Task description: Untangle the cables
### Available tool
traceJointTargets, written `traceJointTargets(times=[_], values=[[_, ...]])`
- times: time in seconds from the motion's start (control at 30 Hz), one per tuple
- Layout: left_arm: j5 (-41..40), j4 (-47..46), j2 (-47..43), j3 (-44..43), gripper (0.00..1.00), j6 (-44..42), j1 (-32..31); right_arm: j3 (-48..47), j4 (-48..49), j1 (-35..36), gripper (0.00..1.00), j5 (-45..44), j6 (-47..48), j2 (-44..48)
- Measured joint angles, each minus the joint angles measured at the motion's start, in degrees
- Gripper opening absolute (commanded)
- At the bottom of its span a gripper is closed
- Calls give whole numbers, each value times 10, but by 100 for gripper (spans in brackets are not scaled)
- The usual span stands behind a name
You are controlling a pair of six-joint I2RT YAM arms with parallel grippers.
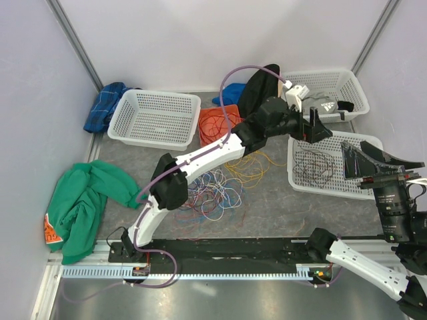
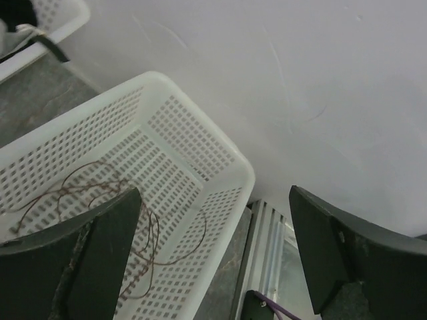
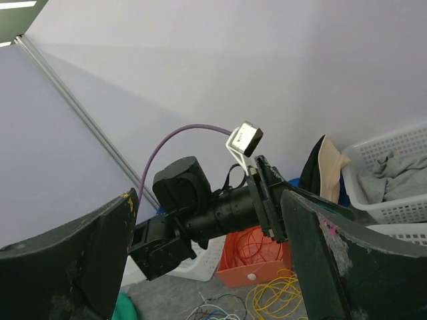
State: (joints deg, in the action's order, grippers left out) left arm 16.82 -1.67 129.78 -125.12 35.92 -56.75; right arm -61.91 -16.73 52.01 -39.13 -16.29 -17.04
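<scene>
Left wrist: cables [image 2: 99, 181] in basket [image 2: 208, 121], under L claw [image 2: 213, 195].

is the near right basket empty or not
Not empty: thin dark cables lie looped on the floor of the basket.

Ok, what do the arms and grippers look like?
The left arm and right arm: white shells, black joints. A mauve hose trails along the left, a white camera mount at its wrist. The left gripper and right gripper are black, with broad wedge fingers.
</scene>
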Motion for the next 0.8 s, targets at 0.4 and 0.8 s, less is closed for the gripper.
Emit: traceJointTargets(times=[0.4,0.8], values=[[-276,17,-497,468,100,-29,40,76,-9,0,97,11,-17,10],[-448,154,-833,871,95,41,38,193,0,0,97,97,-70,-47]])
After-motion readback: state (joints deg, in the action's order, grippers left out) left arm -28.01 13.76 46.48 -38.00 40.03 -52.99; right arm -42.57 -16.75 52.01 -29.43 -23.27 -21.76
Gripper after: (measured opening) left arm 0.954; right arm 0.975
